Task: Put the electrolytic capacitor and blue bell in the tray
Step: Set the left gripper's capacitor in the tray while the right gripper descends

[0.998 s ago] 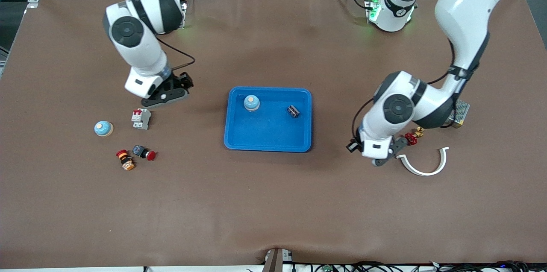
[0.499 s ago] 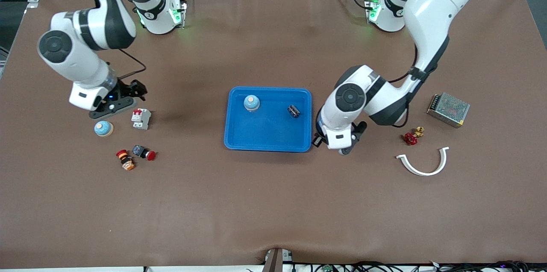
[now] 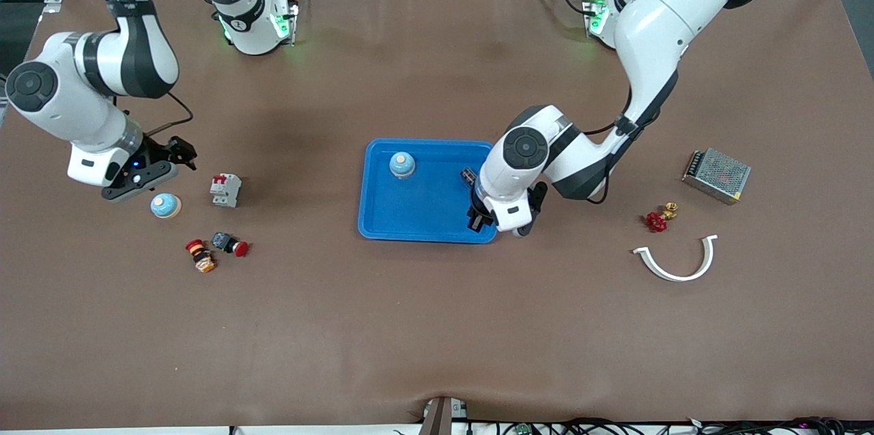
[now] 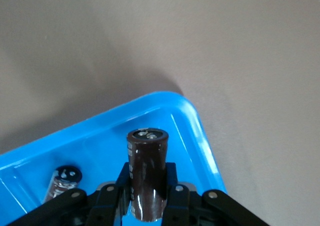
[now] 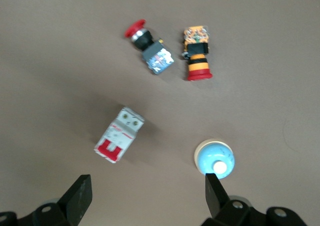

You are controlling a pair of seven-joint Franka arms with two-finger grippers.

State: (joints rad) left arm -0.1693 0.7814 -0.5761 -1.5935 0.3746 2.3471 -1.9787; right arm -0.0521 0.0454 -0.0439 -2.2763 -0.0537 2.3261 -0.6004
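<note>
Over the tray's (image 3: 382, 227) corner toward the left arm's end of the tabletop (image 3: 437, 326), the left claw (image 4: 148, 198) was clamped on a dark brown electrolytic capacitor (image 4: 146, 178), held with its terminals pointing away from the wrist. A second capacitor (image 4: 63, 181) lay on the tray floor near that same end, and a blue bell (image 3: 402, 164) sat in the tray farther from the front camera. Toward the right arm's end, the right claw (image 5: 147, 198) hung with its fingers (image 5: 79, 198) spread wide, empty, above another blue bell (image 3: 165, 205) resting on the bare tabletop. Beside that bell stood a white circuit breaker (image 3: 225, 190) with a red lever; nearer the front camera lay two red-capped push buttons (image 3: 230, 244). Near the left arm's end lay a small red valve (image 3: 658, 218), a white curved clamp (image 3: 677, 261) and a metal mesh power supply (image 3: 716, 175).
</note>
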